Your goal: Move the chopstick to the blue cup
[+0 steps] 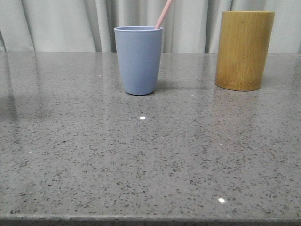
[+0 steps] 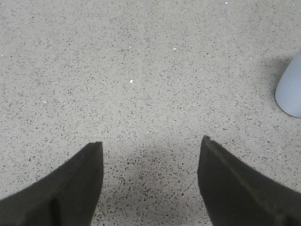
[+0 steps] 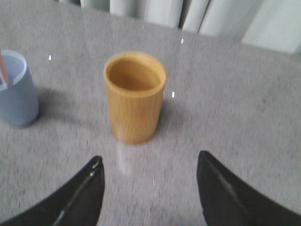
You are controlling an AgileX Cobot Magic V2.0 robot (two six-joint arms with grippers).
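Note:
The blue cup point(image 1: 138, 60) stands upright at the back middle of the grey stone table. A pale pink chopstick point(image 1: 163, 14) leans out of it, only its upper end showing. The cup also shows in the right wrist view point(image 3: 17, 89) with the pink chopstick point(image 3: 3, 73) at its rim, and at the edge of the left wrist view point(image 2: 290, 89). My left gripper point(image 2: 150, 143) is open and empty above bare table. My right gripper point(image 3: 149, 160) is open and empty, a short way in front of the bamboo holder point(image 3: 135, 96).
The yellow-brown bamboo holder point(image 1: 244, 50) stands upright at the back right, its inside empty as far as the right wrist view shows. Pale curtains point(image 1: 61, 23) hang behind the table. The table's front edge point(image 1: 150, 219) runs along the bottom of the front view.

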